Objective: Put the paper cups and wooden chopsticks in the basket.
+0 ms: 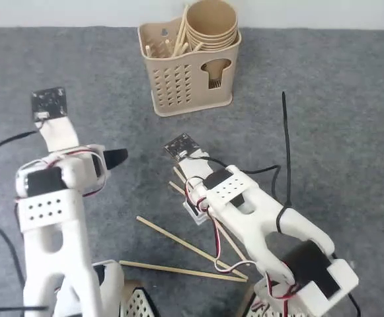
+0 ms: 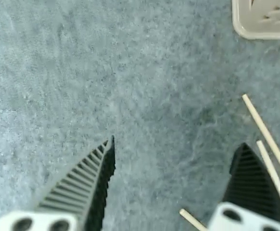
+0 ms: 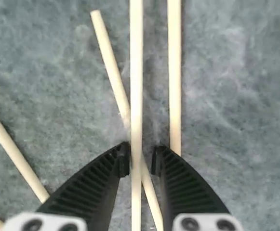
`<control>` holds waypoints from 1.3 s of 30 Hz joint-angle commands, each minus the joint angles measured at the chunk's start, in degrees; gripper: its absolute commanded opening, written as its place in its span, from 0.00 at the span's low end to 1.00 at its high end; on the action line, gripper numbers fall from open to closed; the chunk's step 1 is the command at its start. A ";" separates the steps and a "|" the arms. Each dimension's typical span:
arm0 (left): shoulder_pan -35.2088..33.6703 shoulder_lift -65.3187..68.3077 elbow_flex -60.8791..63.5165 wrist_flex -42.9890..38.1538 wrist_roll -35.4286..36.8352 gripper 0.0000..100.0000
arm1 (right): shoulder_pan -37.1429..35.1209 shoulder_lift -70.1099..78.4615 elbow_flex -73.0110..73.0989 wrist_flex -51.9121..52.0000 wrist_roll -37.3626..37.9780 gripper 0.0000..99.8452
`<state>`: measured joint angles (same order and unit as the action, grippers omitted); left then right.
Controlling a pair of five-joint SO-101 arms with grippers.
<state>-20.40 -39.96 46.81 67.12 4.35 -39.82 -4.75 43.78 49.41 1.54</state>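
I had the left arm [image 1: 49,198] standing at about 8 o'clock on the table, a white plastic shell with a perforated block at the wrist. The left gripper [image 2: 177,142] was spread wide above the grey carpet [image 2: 106,72], a short, felted pile. Its two black fingers [image 2: 96,178], ribbed and wedge-shaped, were far apart and gripped nothing.

Near 6 o'clock two loose chopsticks [image 1: 172,236] lay flat on the carpet. They were slim, pale wooden rods, and their right ends drew together close to the base of the right arm [image 1: 271,231].

At 12 o'clock stood the basket [image 1: 172,86], beige plastic with rounded corners, its walls pierced by rows of small slots and a bulb-shaped cut-out in the front. The left compartment held upright sticks [image 1: 180,36], which leaned a little. The right one held the paper cups [image 1: 211,26], brown ridged card, nested in one stack that rose above the rim.

The right arm reached from 5 o'clock towards the centre, with the right gripper [image 3: 140,156] low over the pile. Its ribbed black pads were narrowed to a slot around the middle chopstick [image 3: 136,86]. One pad was against the wood, and a thin dark gap showed at the other. A second stick [image 3: 174,72] lay parallel just beside it, and a slanted stick [image 3: 108,67] crossed beneath it. Towards 3 o'clock a thin black cable [image 1: 286,152] stood up from the arm.
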 commanded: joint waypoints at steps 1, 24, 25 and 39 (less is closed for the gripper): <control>-0.62 -3.16 0.22 -1.76 -0.79 0.36 | -0.57 1.27 -2.55 0.57 2.55 0.17; -0.18 -3.34 9.98 -12.22 2.81 0.36 | -0.84 -11.56 -10.64 16.48 1.23 0.01; -0.18 -3.34 9.98 -12.22 2.81 0.36 | -0.84 -14.73 -10.64 17.27 1.23 0.01; 2.20 -2.99 12.18 -15.12 2.73 0.36 | 3.65 -33.01 -26.46 7.52 5.45 0.01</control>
<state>-18.73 -41.27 59.30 53.49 5.93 -37.89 -35.25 22.15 64.18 4.70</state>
